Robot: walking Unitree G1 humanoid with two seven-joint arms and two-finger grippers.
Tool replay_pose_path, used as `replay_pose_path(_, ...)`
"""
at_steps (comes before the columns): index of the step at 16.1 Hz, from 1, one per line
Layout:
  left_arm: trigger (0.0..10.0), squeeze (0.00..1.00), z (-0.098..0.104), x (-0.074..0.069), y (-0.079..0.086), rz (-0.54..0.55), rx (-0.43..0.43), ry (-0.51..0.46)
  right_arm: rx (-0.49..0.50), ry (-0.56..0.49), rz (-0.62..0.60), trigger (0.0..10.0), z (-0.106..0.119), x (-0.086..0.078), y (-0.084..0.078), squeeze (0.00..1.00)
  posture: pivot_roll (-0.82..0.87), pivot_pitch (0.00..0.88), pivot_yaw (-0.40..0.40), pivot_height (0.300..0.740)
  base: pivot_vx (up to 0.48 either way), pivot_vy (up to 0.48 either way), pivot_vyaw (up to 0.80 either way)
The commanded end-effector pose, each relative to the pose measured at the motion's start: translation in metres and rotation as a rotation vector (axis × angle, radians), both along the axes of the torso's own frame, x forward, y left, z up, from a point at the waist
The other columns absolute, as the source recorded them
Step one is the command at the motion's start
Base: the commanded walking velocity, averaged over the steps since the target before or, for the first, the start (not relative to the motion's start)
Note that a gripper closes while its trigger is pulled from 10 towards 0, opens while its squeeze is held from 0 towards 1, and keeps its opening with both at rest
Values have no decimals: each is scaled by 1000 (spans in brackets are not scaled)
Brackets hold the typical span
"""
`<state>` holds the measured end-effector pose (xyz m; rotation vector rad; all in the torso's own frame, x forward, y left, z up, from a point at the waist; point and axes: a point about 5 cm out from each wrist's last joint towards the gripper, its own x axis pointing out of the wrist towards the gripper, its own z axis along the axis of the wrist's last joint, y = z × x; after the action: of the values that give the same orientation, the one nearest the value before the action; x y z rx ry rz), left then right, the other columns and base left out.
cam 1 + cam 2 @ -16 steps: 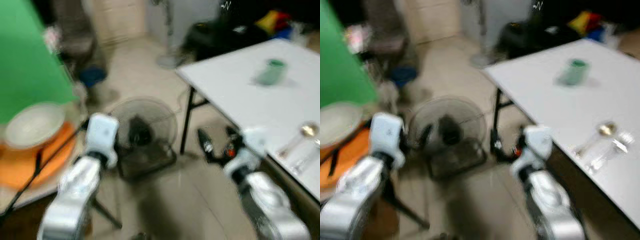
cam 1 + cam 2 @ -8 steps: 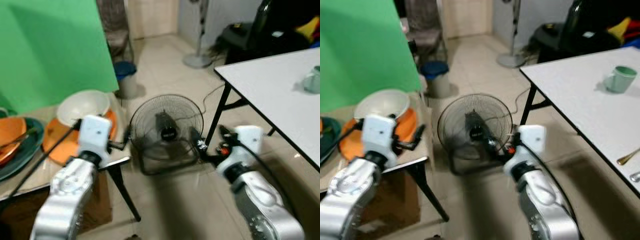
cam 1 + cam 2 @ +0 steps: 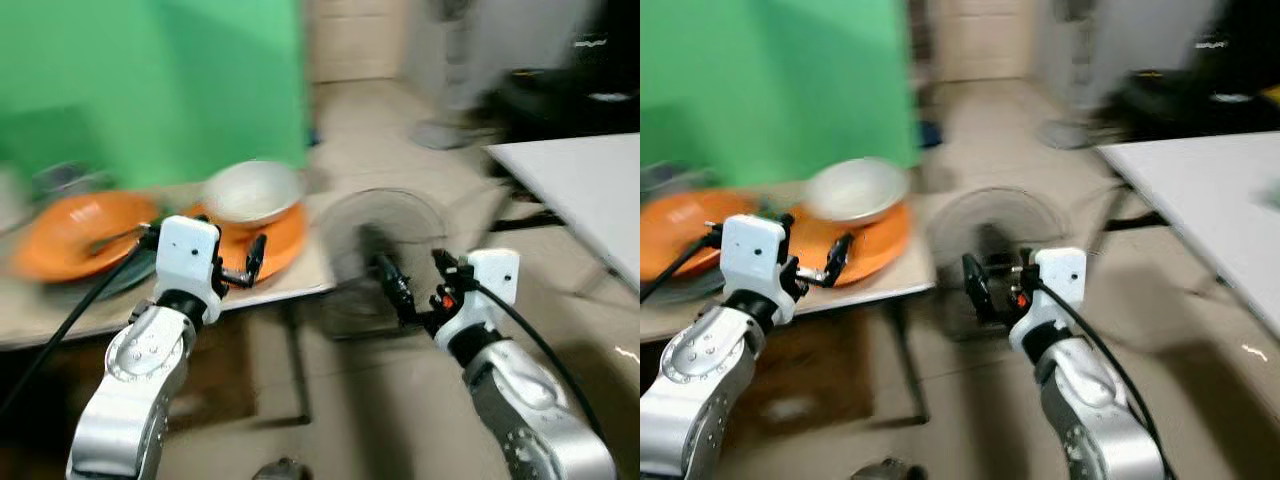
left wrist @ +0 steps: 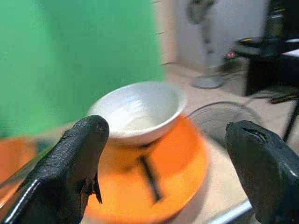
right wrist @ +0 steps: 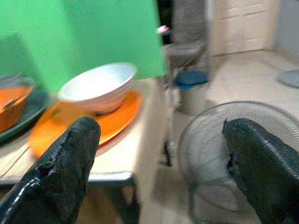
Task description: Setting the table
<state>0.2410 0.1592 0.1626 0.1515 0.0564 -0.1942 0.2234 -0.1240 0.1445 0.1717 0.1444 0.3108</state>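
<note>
Both grippers, left (image 4: pixel 163 154) and right (image 5: pixel 159 158), gape empty; round glossy white bowl (image 4: pixel 136 109) on orange plate (image 4: pixel 154 182) sits just ahead of the left.

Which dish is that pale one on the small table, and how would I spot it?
Find the green backdrop; before it stands a low side table with dishes. The white bowl sits on the orange plate nearest the floor fan, the only white dish among orange ones.
</note>
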Motion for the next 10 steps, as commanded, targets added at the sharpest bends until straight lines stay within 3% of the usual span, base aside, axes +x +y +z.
replay_pose_path(1,10000,0,4,2,0,3,4,-7,17,-3,10,10000,3,1,2,1000,116,0,53,740,285,0,800)
replay_pose_path(4,10000,0,3,1,0,-4,0,1,10,-4,9,10000,3,2,2,1000,117,0,51,740,286,0,677)
replay_pose_path(10,10000,0,3,2,1,-11,3,6,2,2,-3,10000,3,4,2,1000,118,0,52,740,286,0,0)
